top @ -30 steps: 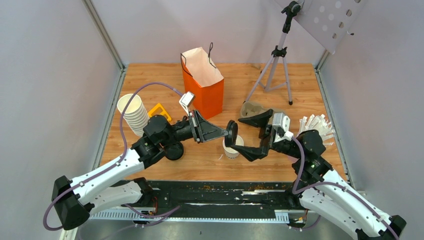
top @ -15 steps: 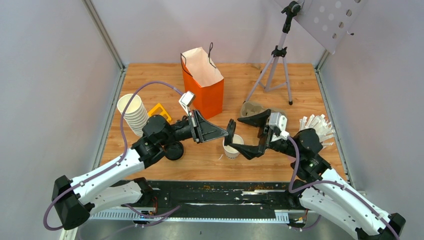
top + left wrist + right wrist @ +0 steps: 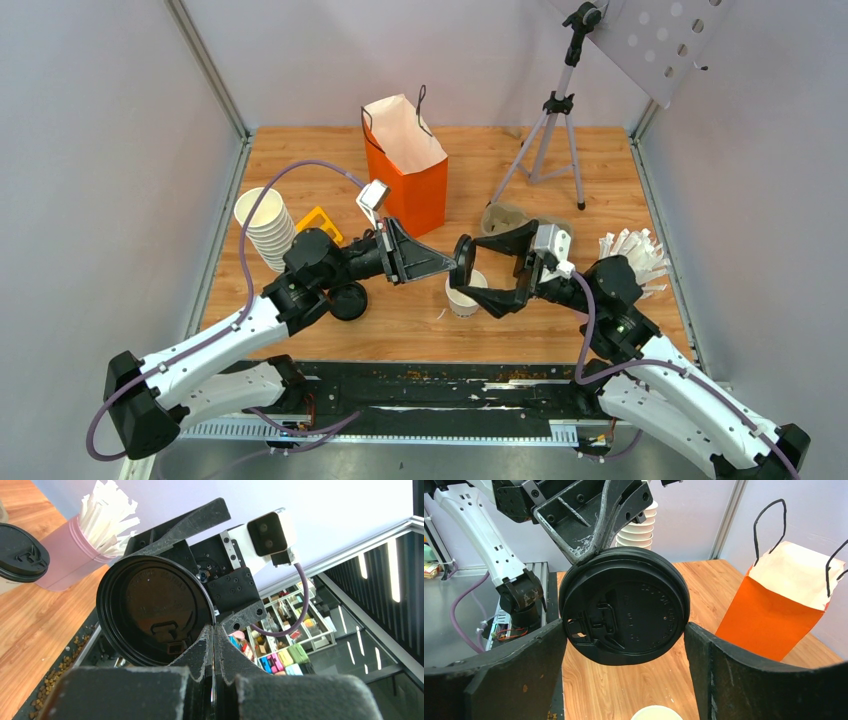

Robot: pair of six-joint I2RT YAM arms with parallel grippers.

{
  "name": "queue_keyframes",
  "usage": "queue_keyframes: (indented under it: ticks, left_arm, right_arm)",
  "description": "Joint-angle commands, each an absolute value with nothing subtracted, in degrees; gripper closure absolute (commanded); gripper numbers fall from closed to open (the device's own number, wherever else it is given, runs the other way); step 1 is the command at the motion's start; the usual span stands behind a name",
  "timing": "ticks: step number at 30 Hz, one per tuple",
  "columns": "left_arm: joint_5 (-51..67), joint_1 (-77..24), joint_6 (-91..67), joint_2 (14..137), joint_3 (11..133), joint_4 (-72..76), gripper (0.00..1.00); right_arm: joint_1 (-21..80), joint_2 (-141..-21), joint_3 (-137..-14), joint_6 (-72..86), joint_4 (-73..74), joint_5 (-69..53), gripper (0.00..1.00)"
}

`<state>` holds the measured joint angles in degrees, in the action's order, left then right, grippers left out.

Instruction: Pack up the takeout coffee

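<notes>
A black lid [image 3: 463,262] hangs on edge in the air, and my left gripper [image 3: 455,265] is shut on its rim. The left wrist view shows its hollow underside [image 3: 155,612] above my closed gripper [image 3: 214,630]. My right gripper [image 3: 480,272] is open, one finger on each side of the lid [image 3: 624,612], very near its edges. Below stands a lidless white cup [image 3: 465,293], its rim [image 3: 656,713] low in the right wrist view. One takeout coffee [image 3: 20,552] shows beside the pink straw holder [image 3: 75,555]. The orange bag [image 3: 405,165] stands open behind.
A tall stack of lidless cups [image 3: 265,228] and a yellow object [image 3: 320,222] are at the left. Loose black lids [image 3: 347,300] lie by the left arm. A cardboard carrier [image 3: 503,217], a tripod [image 3: 555,130] and the straw holder [image 3: 630,255] stand at the right.
My right gripper has slid left toward the lid and its jaws have narrowed a little around it. The left arm and the lid have hardly moved.
</notes>
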<state>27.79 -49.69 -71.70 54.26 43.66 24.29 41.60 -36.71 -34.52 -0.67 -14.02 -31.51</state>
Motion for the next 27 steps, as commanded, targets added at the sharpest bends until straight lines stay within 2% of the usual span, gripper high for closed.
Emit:
queue_keyframes:
  ticks: [1,4,8,13,16,19,24,27]
  left_arm:
    - [27.32,-49.70,-71.18,53.66,45.62,25.14,1.00]
    - [27.08,-49.73,-71.08,53.69,45.69,25.06,1.00]
    - [26.55,-49.75,-71.24,53.52,45.71,24.94,0.99]
    - [24.91,-49.75,-67.59,52.39,47.29,19.30,0.72]
    - [22.34,-49.75,-61.06,51.25,50.46,6.92,0.43]
    - [16.16,-49.72,-50.51,50.33,55.04,-9.42,0.24]
    - [8.07,-49.75,-41.98,48.21,57.76,-24.78,0.02]
    - [5.15,-49.74,-39.56,46.17,57.37,-29.81,0.00]
  right_arm:
    - [41.95,-36.48,-34.16,-1.00,-16.10,-29.96,0.18]
    - [41.92,-36.47,-33.69,-0.62,-17.05,-29.74,0.29]
    - [41.93,-35.94,-33.37,-0.70,-17.20,-28.89,0.32]
    - [41.97,-34.30,-33.15,-0.44,-14.76,-27.45,0.32]
    - [41.97,-33.47,-34.90,-0.82,-7.18,-24.18,0.32]
    - [41.93,-33.42,-38.87,-0.46,5.66,-17.60,0.33]
    - [41.95,-36.74,-47.88,3.87,27.03,-6.95,0.32]
    - [41.93,-42.00,-52.59,7.09,37.14,-3.67,0.32]
